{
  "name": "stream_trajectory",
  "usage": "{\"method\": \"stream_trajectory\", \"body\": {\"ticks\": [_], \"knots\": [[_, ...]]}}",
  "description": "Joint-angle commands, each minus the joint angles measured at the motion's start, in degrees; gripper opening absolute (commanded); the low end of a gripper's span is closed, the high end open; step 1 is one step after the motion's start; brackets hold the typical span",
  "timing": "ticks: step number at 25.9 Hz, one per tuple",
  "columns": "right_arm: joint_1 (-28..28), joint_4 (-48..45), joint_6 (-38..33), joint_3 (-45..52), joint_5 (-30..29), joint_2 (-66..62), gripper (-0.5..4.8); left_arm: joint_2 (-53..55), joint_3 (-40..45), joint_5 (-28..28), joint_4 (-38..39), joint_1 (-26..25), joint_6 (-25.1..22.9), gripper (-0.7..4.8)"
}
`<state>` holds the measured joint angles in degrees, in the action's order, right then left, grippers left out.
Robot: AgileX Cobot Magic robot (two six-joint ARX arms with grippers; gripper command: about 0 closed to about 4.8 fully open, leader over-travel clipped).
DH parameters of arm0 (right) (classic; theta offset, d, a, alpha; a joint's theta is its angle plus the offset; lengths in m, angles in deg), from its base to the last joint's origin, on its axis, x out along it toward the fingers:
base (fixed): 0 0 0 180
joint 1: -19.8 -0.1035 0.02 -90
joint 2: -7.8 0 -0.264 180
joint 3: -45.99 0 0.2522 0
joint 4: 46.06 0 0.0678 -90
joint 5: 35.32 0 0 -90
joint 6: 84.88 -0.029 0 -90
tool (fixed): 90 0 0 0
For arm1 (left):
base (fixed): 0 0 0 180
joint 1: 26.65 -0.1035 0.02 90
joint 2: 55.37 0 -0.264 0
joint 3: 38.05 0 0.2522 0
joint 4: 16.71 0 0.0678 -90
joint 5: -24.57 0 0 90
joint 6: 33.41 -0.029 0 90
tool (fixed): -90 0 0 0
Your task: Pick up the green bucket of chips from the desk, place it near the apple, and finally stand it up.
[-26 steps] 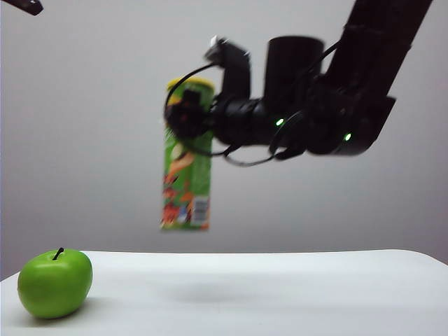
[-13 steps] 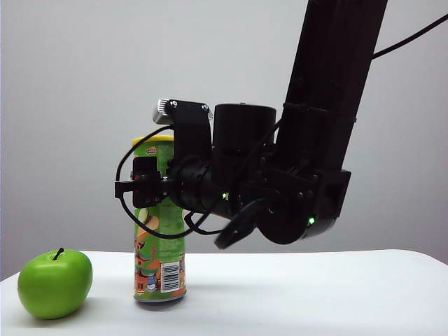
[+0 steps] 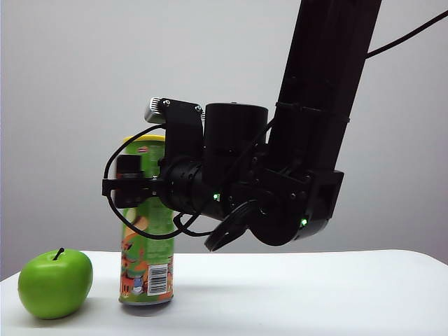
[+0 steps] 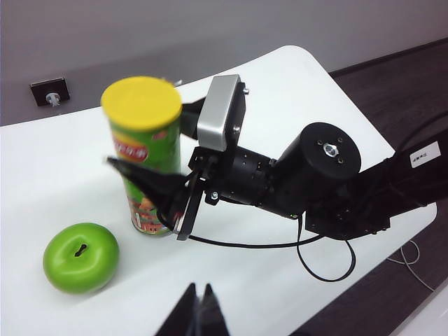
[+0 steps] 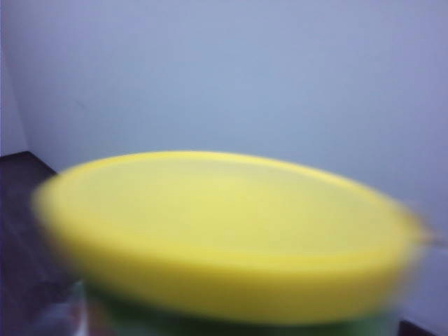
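The right gripper point(image 3: 126, 185) has its jaws on either side of the upper part of the green chips can point(image 3: 147, 259), just under the yellow lid point(image 4: 140, 101). One dark finger point(image 4: 150, 183) crosses in front of the label and the other sits behind. Whether they pinch the can or stand a hair clear of it, I cannot tell. The high, side-on hold is opening to let go of the can, its base already on the desk.

The can stands at the lower left of the exterior view, its base on the white desk point(image 3: 315, 294), just beside the green apple point(image 3: 54, 283) but apart from it. Its long axis runs vertically, near enough upright, with the lid up and the barcode end down. In the right wrist view the blurred lid point(image 5: 224, 231) fills most of the lower half of the frame.

The right arm comes down from the upper right of the exterior view and reaches across the middle to the can.

The left gripper point(image 4: 197, 308) hangs above the desk point(image 4: 56, 161) near the apple point(image 4: 80, 257), its jaws pressed together on nothing. It appears to be keeping clear.
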<state>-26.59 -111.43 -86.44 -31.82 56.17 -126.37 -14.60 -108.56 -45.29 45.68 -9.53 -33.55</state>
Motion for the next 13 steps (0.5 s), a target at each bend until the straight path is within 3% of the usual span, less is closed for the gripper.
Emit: {"method": "stream_trajectory", "body": {"ticks": [1,13], "knots": [[-0.1,-0.7,-1.9,0.4,-0.2,0.3,4.79,-0.1,-0.1,0.3,-1.1,0.0,0.2,-0.05],[-0.1,-1.3,-4.9,4.7,-2.1,2.5,4.79,-0.1,-0.1,0.3,-1.1,0.0,-0.5,-0.05]]}}
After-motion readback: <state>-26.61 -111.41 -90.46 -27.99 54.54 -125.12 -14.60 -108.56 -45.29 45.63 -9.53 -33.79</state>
